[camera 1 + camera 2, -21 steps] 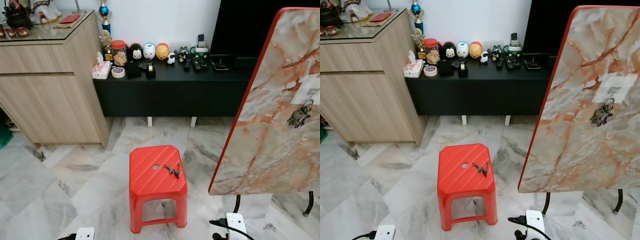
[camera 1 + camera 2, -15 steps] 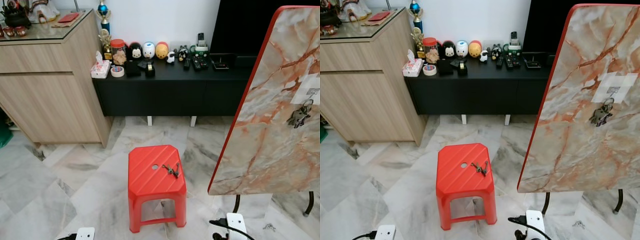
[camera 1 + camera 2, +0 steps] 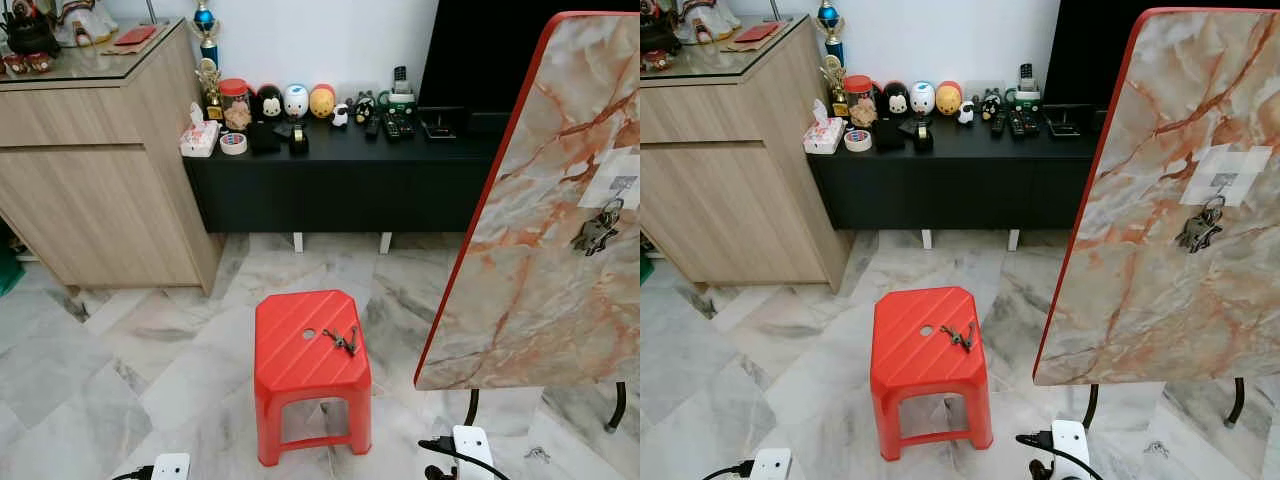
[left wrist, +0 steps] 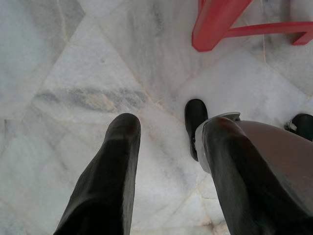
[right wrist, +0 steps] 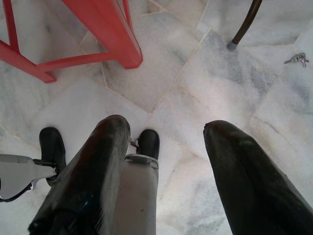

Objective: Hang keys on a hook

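Approach stage of the key-hanging task. A bunch of keys (image 3: 344,340) lies on the red stool (image 3: 310,372), lower centre of the head view, ungrasped. A second bunch (image 3: 594,234) already hangs from the hook (image 3: 619,187) on the tilted marble board (image 3: 540,260) at the right edge. Left gripper (image 4: 166,161) and right gripper (image 5: 166,147) both hang low over the marble floor (image 3: 130,370), fingers apart and holding nothing. Judged next move: step closer, then lower one gripper onto the stool's keys. The hook is too small to make out clearly. A further small set of keys (image 5: 296,59) lies on the floor near the board's leg.
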Robot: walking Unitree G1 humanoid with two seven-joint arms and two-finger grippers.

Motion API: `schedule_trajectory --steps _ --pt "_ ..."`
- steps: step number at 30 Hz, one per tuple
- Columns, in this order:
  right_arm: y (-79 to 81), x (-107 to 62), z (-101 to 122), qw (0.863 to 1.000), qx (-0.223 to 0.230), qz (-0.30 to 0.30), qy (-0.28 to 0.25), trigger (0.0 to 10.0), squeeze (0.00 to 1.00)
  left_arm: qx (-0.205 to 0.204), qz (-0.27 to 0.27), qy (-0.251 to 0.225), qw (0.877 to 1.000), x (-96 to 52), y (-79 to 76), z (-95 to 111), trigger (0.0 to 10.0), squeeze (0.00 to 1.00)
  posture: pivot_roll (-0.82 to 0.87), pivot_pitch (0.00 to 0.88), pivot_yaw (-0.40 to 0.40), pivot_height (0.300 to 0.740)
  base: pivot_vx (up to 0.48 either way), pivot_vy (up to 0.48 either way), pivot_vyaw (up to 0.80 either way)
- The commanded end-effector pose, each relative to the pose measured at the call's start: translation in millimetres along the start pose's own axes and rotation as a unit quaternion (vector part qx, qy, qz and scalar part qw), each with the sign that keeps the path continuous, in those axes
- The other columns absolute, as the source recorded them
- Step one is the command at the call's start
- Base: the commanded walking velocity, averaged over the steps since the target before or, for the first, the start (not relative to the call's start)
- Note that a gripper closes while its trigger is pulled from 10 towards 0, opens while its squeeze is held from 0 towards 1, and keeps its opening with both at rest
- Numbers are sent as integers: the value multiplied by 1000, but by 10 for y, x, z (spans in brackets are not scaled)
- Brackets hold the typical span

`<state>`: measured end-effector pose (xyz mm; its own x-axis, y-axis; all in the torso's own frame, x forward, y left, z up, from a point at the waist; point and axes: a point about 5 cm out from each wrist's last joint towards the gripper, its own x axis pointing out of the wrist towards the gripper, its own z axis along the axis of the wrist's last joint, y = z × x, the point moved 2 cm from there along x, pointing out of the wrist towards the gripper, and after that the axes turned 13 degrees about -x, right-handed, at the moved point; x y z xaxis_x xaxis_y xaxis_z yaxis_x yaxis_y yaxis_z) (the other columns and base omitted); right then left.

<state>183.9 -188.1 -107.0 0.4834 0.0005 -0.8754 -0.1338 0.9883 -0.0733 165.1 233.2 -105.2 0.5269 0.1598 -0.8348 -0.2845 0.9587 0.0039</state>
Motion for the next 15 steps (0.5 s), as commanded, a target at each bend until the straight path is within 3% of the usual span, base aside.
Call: schedule_trajectory --steps 1,7,10,15 --pt "-10 0 20 1000 4 -1 -5 10000 0 -1 2 5 1000 -3 13 -24 10000 0 34 0 -19 740 0 0 0" --pt "-9 0 23 1000 -1 1 -5 10000 0 -2 2 6 1000 -3 13 -23 10000 0 35 0 -20 740 0 0 0" --pt "-8 0 38 1000 -20 6 -8 10000 0 0 3 9 1000 -5 27 -35 10000 0 36 0 -21 740 0 480 646" --pt "-4 0 38 1000 -9 6 -10 10000 0 2 6 13 1000 -13 66 -59 10000 0 36 0 -20 740 0 480 800"
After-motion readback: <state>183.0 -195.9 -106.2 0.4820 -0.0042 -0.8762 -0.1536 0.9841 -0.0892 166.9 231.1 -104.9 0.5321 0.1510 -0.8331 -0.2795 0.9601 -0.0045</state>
